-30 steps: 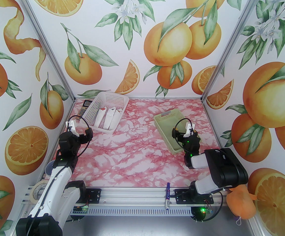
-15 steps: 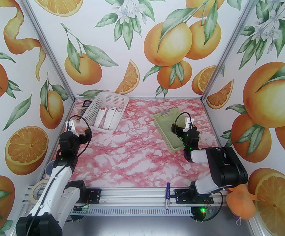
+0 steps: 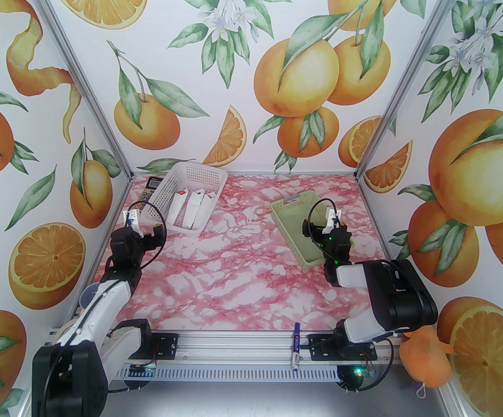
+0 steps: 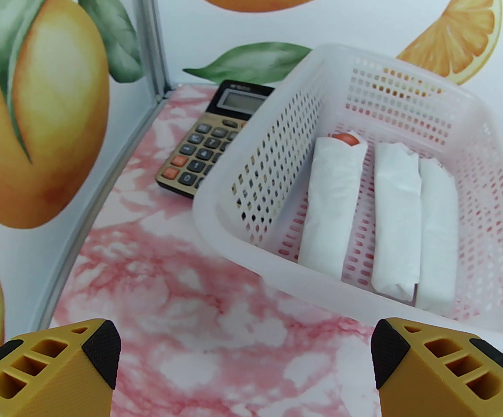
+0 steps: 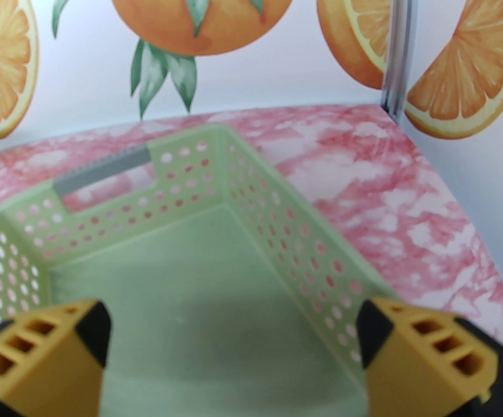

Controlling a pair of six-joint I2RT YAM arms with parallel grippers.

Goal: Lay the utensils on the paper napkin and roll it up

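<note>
White mesh basket [image 3: 203, 176] far left on the pink marbled table [image 3: 234, 276], a calculator [image 4: 210, 146] just beside its left wall (keys up). Green basket [image 3: 292, 202] far right. Marker pen [image 3: 296, 348] lies across the near rail [image 3: 234, 341]; an orange soft lump [image 3: 422, 361] at the right corner.

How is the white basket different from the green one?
The white basket holds three rolled napkins; the green basket shows a bare floor. The white basket sits far left beside a calculator; the green basket sits right. The white basket has slots, the green basket round holes. Both are perforated plastic.
</note>
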